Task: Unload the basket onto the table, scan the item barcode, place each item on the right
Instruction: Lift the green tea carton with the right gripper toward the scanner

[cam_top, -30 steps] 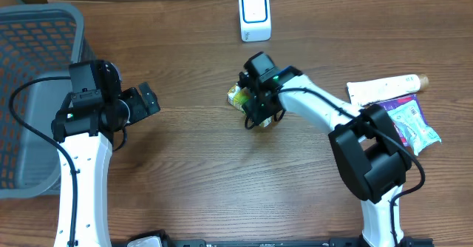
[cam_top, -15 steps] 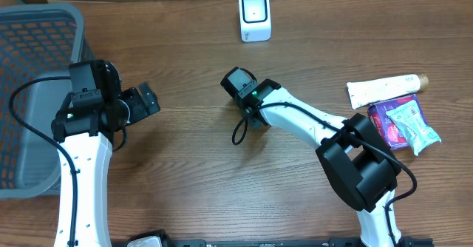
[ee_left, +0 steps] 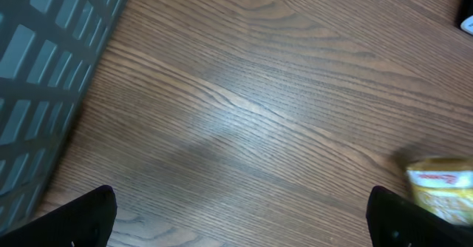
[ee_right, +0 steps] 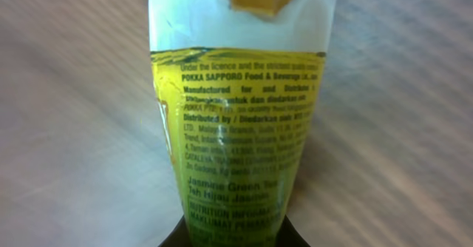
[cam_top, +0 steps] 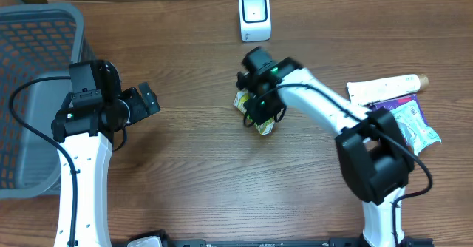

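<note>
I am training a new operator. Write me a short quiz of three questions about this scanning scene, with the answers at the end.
1. True or false: the right pincer is shut on the yellow-green jasmine tea drink pack.
2. Fill the gap: the left pincer is ____ and holds nothing.
3. Choose one: where is the small white box-shaped scanner?
A. Standing beyond the pack, on the side away from the robot.
B. In the left pincer's grip.
C. Lying beneath the pack.

Key: 1 true; 2 open; 3 A.
</note>
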### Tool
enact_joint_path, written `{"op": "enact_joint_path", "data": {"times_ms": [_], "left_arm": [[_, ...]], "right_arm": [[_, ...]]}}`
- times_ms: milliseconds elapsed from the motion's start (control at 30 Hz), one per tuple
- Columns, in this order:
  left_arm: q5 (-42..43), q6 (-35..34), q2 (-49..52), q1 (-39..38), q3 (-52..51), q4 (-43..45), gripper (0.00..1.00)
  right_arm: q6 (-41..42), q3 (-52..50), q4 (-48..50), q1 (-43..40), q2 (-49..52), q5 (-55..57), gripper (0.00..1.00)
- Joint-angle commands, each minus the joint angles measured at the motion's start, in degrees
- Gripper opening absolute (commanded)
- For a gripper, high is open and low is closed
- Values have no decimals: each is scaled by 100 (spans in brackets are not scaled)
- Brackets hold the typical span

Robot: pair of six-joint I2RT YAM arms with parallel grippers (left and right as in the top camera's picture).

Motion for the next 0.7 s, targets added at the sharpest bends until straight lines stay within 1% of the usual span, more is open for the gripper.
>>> {"op": "enact_joint_path", "data": {"times_ms": [0, 67, 133, 267, 367, 400, 433, 600, 633, 667], "left_arm": [[15, 109, -55, 2, -11, 7, 100], [15, 111, -55, 4, -11, 7, 100], [15, 109, -55, 4, -11, 7, 99], [15, 109, -55, 4, -11, 7, 99], [15, 109, -55, 2, -11, 7, 99], [15, 109, -55, 4, -11, 7, 100], [15, 109, -55, 4, -11, 7, 100], [15, 111, -55, 4, -11, 7, 99], [15, 109, -55, 4, -11, 7, 100], [15, 109, -55, 4, -11, 7, 100]], "right_arm": [[13, 378, -138, -1073, -780, -3606, 4], [9, 378, -293, -1628, -798, -4774, 4], [11, 378, -433, -2026, -791, -5445, 4], [-7, 378, -632, -2618, -791, -6255, 4], [-2, 378, -651, -2883, -791, -6876, 4], [-2, 378, -616, -3010, -791, -7528, 4], [81, 380, -603, -3069, -791, -7729, 4], [1246, 387, 57, -3180, -793, -7726, 4], [1687, 389, 269, -3180, -793, -7729, 4], [1932, 389, 391, -3180, -793, -7729, 4]]}}
